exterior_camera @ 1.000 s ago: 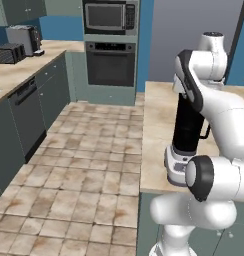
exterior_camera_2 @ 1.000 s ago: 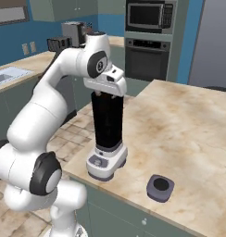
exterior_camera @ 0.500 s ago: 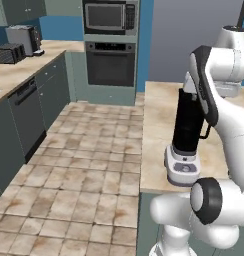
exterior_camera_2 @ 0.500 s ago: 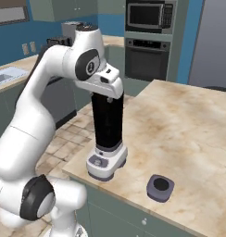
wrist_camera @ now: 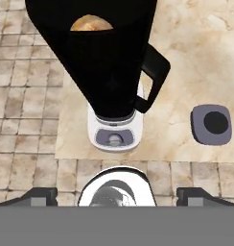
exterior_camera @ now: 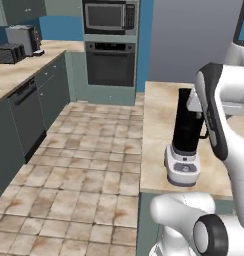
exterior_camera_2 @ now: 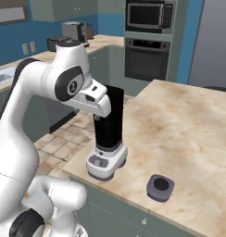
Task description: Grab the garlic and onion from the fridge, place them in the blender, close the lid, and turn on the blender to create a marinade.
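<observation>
The blender (exterior_camera_2: 107, 134) stands near the front left corner of the island counter (exterior_camera_2: 193, 120), its jar open at the top, with something round and tan (wrist_camera: 91, 22) lying inside; which vegetable it is I cannot tell. The gripper (wrist_camera: 116, 194) hangs in front of the jar, its fingers spread wide and holding nothing. The lid (exterior_camera_2: 160, 187) lies on the counter beside the blender, apart from it and near the front edge. If both vegetables are in, the lid looks like the next thing to fetch: come straight down over its raised centre, then set it squarely on the jar. The counter edge is close, so a sideways nudge could knock the lid off; there is bare counter behind it.
</observation>
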### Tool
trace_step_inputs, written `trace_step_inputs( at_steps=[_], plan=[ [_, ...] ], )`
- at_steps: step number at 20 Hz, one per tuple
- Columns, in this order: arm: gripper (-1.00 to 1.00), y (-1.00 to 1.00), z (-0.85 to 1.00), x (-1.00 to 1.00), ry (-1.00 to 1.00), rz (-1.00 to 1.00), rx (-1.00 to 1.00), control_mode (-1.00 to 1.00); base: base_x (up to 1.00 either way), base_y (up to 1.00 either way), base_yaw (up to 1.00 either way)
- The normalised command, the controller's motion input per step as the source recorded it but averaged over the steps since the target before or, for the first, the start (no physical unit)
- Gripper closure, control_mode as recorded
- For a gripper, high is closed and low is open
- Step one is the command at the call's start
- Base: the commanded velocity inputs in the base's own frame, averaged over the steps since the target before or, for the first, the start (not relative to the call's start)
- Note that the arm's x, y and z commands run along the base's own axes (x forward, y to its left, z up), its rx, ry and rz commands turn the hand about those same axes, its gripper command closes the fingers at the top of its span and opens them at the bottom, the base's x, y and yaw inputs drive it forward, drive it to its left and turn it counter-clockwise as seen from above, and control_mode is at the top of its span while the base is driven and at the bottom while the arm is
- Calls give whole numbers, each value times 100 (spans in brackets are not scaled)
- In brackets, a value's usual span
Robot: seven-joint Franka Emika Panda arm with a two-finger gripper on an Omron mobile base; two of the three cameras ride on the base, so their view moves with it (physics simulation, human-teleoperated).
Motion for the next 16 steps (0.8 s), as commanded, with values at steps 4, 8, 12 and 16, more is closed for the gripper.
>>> trace_step_inputs(
  at_steps=[4,8,12,16],
  plan=[
    [-100,22,-74,-26,12,7,0,-100,0,0,0],
    [-100,35,-72,-1,26,11,-1,-100,0,0,0],
    [-100,52,-60,0,17,11,-4,-100,0,0,0],
    [-100,27,-43,0,15,9,-1,-100,0,0,0]
  ],
)
